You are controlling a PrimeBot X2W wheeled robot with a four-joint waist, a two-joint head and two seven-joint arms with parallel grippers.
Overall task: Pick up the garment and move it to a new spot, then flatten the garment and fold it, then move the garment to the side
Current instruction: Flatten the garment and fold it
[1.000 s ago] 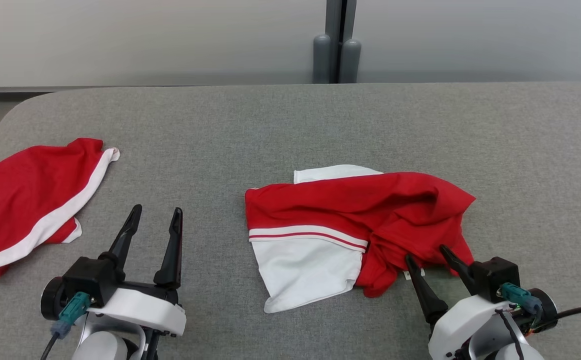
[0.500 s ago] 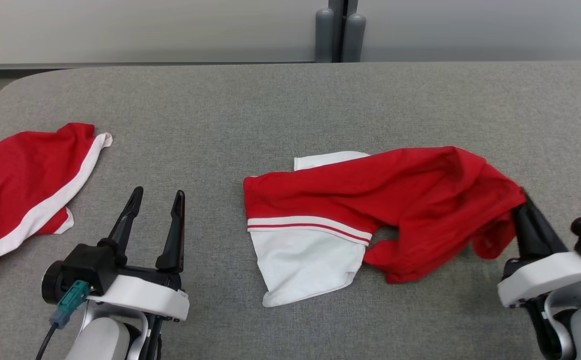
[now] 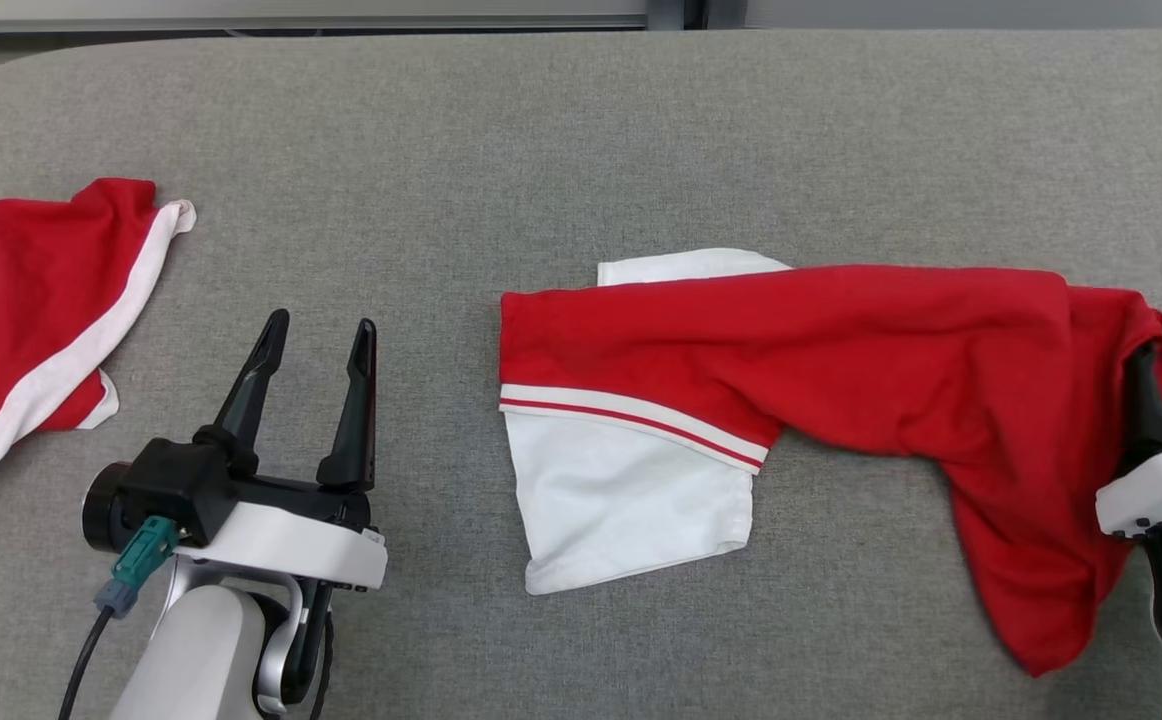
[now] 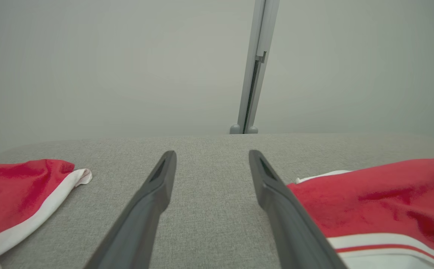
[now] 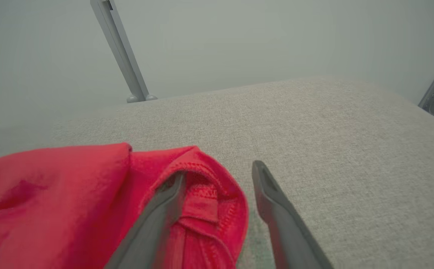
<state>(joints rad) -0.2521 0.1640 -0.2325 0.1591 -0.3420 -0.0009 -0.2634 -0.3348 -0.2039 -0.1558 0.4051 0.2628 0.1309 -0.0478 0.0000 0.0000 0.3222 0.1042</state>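
Right gripper (image 5: 220, 170) is dragging the red-and-white garment (image 3: 841, 340) toward the right edge of the table (image 3: 581, 130), stretching it flatter | jaws gaping, hem hooking over one finger (image 5: 153, 220) | left gripper (image 3: 323, 320) idling open, empty

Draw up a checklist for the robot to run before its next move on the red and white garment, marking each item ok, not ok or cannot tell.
1. Pinch of the right gripper on the garment: not ok; jaws stand apart, red cloth merely draped over one finger.
2. Is the left gripper free: ok; open, over bare table, holding nothing.
3. Garment flat: not ok; its white panel lies flat, its right end is raised and bunched.
4. Is the other red garment out of the way: ok; it lies apart at the table's left.
5. Bare table beyond the right gripper: ok, by the right wrist view.
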